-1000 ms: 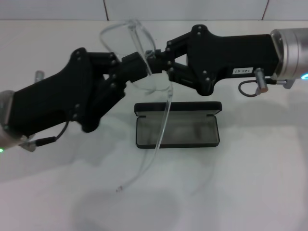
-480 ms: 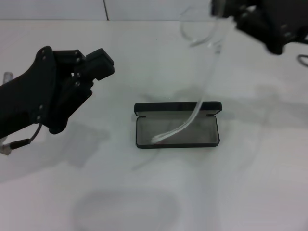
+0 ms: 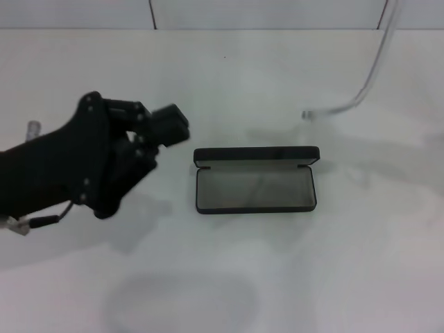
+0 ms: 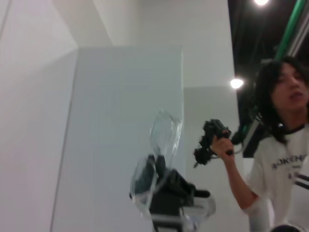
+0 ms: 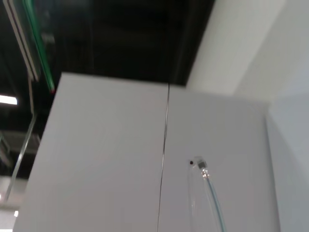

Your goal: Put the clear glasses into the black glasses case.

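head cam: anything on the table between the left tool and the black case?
Nothing. In the head view the white table is bare between the left tool and the black glasses case, which lies open.

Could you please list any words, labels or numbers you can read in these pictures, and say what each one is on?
"SOKEH...": partial dark lettering on the white T-shirt of the person in the left wrist view; the rest is cut off and blurred.
The open black glasses case shows no readable lettering in the head view.
No text is visible on the left hand or the clear glasses.
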### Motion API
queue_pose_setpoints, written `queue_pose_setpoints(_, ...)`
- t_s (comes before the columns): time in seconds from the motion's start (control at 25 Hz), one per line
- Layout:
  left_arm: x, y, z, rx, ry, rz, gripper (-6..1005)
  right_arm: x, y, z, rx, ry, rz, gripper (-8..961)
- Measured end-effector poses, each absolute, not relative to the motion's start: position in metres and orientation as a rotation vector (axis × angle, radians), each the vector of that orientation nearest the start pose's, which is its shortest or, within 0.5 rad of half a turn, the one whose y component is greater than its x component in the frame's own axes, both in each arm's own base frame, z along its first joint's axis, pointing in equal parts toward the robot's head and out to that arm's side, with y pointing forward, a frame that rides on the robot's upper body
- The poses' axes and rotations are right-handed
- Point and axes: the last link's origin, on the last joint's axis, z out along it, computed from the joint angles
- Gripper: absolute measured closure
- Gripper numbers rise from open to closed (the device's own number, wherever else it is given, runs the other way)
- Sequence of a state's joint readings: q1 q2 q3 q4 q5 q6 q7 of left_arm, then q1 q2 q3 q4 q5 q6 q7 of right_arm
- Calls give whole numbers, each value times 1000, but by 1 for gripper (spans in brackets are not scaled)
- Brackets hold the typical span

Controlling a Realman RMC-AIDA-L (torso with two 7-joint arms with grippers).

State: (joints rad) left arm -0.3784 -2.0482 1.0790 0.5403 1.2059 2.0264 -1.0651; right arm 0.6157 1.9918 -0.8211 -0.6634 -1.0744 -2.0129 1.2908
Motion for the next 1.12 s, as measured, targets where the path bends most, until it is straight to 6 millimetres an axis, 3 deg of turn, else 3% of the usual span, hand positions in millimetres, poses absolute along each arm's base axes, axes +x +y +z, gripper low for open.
queue_pose_setpoints(0.28,-201,257,8,-2705,-22,-1634,954,147,330,116,-2184,-242,1891,890)
queue_pose_setpoints(0.48,-188,259,0,-2747,34,-1656,954,144,341,103,-2161,-188,1887,889)
queue_pose_setpoints(0.76,-166,264,-5,-2745,166,-1738,954,124,353,54,-2324,-163,1796,889)
queue_pose_setpoints(1.12,-165,270,1,-2632,138,-1796,955,117,354,37,-2413,-151,1743,889)
